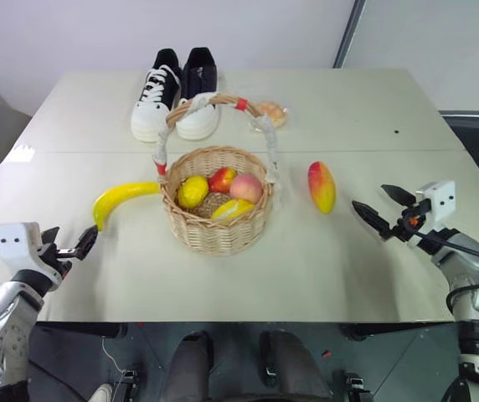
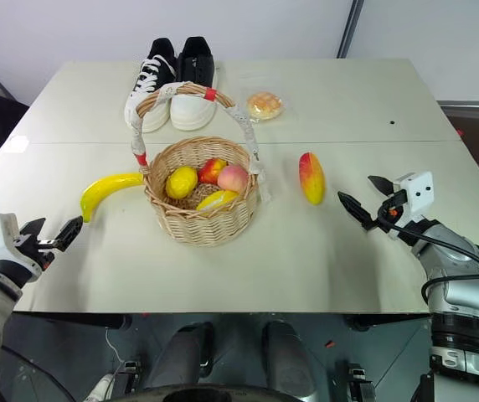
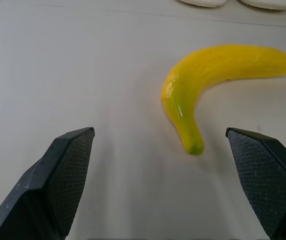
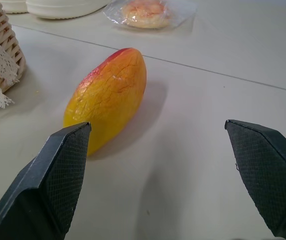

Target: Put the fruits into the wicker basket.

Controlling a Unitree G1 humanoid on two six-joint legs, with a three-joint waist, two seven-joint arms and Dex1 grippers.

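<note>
The left gripper (image 1: pixel 79 244), jaws spread wide and empty, is aimed at the banana (image 1: pixel 121 200) lying near at its one o'clock, long axis toward the wicker basket (image 1: pixel 216 219), while the mango (image 1: pixel 321 186) is left to the equally wide right gripper (image 1: pixel 383 209)

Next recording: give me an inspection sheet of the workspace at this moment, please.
Surface: pale table, seam across it.
Job's things: banana lies left of the wicker basket, mango to its right, both on the table; basket already holds several small fruits.
Clutter: sneakers and wrapped bun at the far side.
Grippers: left gripper open, near the banana's tip; right gripper open, short of the mango; both empty.
Cables: black cable on the right arm.
Surroundings: light wall behind.
</note>
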